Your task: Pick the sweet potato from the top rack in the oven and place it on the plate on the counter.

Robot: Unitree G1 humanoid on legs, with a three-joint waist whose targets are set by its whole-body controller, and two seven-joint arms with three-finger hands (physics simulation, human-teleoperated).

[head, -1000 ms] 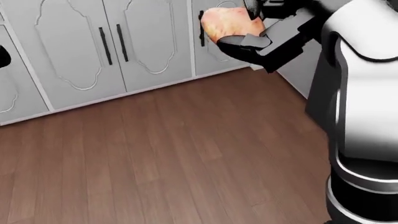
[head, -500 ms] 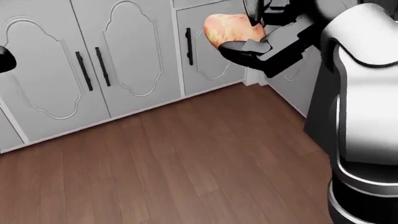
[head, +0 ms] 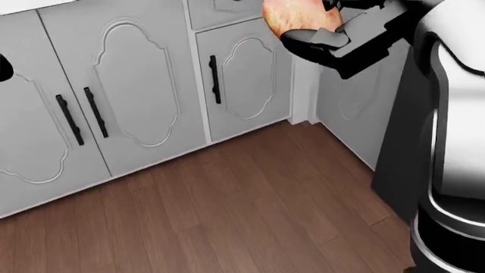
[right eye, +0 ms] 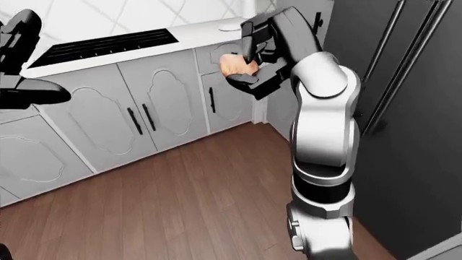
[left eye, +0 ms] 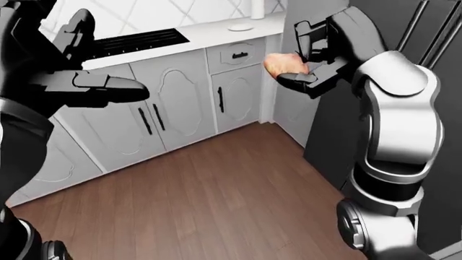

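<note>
**Sweet potato held in right hand, carried above the floor beside the counter**

We find the sweet potato [left eye: 283, 64] in the right hand [left eye: 307, 59], raised near the upper middle of the left-eye view. The black fingers [left eye: 297, 80] close round it from below and from the right side, so that only its pale orange left part shows. We record the grip as closed on the sweet potato. It hangs in the air, level with the drawer [left eye: 236, 54] beneath the counter edge, and touches neither the cabinets nor the counter [left eye: 216, 31].

The left hand [left eye: 86, 81] stands at the upper left of the left-eye view, well apart from the right hand. Its fingers are spread straight and hold nothing.

On the white counter, along its top edge in the left-eye view, we note a dark ribbed cooktop [left eye: 137, 42] and, towards the counter's right corner, a small pale round thing [left eye: 240, 27] with an upright pale object just beside it. We cannot tell whether that round thing is the plate; it is too small.

Below the counter run grey cabinet doors [head: 140, 91] with black bar handles [head: 214, 79]. The wooden floor [head: 227, 216] fills the lower half of the head view. A tall dark appliance [right eye: 390, 108] with long vertical handles occupies the right side of the right-eye view, behind the right arm [right eye: 321, 119].
</note>
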